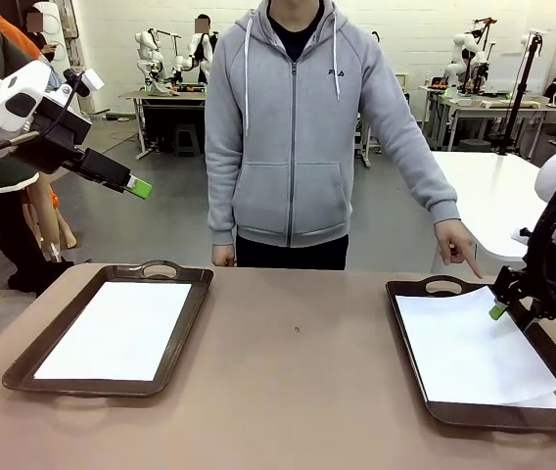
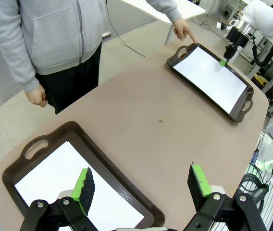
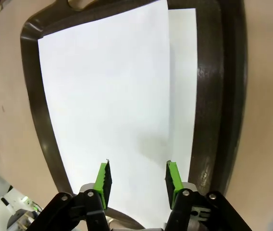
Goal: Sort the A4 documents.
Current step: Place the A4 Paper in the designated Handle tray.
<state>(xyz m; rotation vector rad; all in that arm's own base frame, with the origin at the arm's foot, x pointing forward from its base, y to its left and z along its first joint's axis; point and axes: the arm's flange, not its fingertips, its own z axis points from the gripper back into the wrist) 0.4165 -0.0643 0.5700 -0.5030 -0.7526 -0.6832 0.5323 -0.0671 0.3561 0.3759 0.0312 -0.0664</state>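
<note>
My right gripper [image 3: 137, 180] hangs just over the right tray [image 1: 410, 354]. Its two green pads [image 3: 103, 182] stand apart with a gap between them, and nothing is pinched there. Under them lie two white sheets. The top sheet [image 3: 107, 106] lies a bit crooked on the bottom sheet [image 3: 183, 82], so a strip of the bottom one peeks out along one side.

In the front view, the top sheet [image 1: 469, 348] has its long side running from about 11 o'clock, by the far handle [image 1: 443, 286], toward about 5 o'clock, near my side of the table [image 1: 298, 392]. Its far corner by my gripper [image 1: 500, 308] lifts up toward the tray's far rim. The bottom sheet [image 1: 544, 400] shows only as a small corner at about 5 o'clock.

The person's hand [image 1: 457, 245] points one finger down at the far handle of this tray, at about 12 o'clock from it.

My left gripper [image 2: 141, 185] is up in the air over the left side of the table. Its pads [image 2: 84, 184] are spread wide and hold nothing. Below it sits the left tray [image 1: 185, 328] with one white sheet [image 1: 119, 330] lying flat inside. That sheet's long side runs from about 1 o'clock to about 7 o'clock.

The two trays are well apart, with bare table between them.
</note>
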